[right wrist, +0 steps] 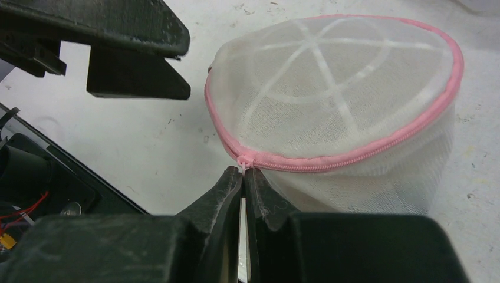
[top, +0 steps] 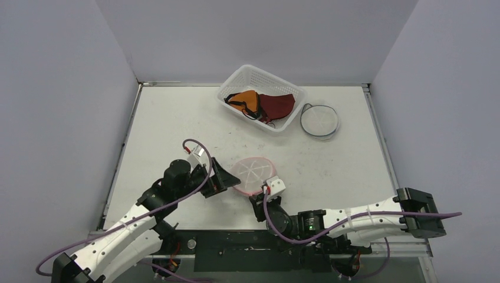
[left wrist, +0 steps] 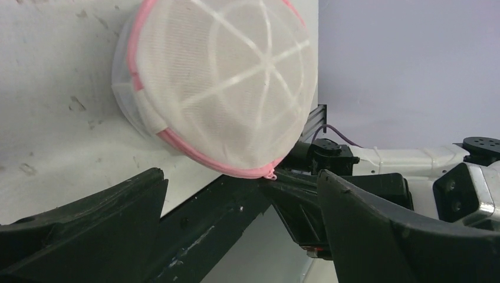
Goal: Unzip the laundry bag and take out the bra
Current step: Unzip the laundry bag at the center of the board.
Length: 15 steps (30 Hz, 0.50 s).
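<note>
The laundry bag (top: 255,174) is a round white mesh pouch with a pink zipper, lying near the table's front edge. Its dome (left wrist: 224,88) fills the upper left wrist view. My right gripper (right wrist: 243,172) is shut on the small pink zipper pull (right wrist: 243,161) at the bag's near rim; from above, the right gripper (top: 257,197) sits just below the bag. My left gripper (left wrist: 242,177) stands open, just left of the bag, nothing between its fingers (left wrist: 118,206); from above, the left gripper (top: 227,180) almost touches the bag's left side. The bra is hidden.
At the back of the table stands a white basket (top: 274,76) holding orange and dark red garments. A second round mesh bag with dark trim (top: 319,120) lies right of it. The table's front edge and a black rail (left wrist: 200,230) run just below the grippers.
</note>
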Each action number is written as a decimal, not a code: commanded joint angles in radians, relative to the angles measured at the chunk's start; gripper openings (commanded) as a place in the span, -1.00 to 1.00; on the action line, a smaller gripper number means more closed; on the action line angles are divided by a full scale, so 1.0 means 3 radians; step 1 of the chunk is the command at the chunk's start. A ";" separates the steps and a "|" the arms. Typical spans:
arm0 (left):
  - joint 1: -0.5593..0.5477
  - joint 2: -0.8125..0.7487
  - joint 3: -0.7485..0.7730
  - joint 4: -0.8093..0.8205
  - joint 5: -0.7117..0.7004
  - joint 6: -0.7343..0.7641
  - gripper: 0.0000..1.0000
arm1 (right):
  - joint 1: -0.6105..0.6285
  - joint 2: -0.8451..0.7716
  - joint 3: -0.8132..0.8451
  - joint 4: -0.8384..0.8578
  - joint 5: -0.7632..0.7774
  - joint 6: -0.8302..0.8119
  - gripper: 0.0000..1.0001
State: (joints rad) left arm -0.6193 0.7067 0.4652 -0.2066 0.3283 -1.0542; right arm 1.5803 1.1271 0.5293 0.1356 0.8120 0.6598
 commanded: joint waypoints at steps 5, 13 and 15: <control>-0.0564 0.0340 0.0034 0.0634 -0.0350 -0.0624 0.64 | -0.0054 0.0219 0.0227 0.0248 -0.0182 -0.0117 -0.89; -0.0650 0.0434 -0.0073 0.0821 -0.0477 -0.0767 0.44 | -0.0057 0.0248 0.0261 0.0228 -0.0188 -0.0108 -0.89; -0.0651 0.0400 -0.0107 0.0767 -0.0584 -0.0771 0.38 | -0.0056 0.0247 0.0253 0.0244 -0.0178 -0.0112 -0.89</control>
State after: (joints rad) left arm -0.8074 0.8505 0.4377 -0.0391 0.2119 -1.2602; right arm 1.5696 1.1980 0.5686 0.1650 0.7574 0.6357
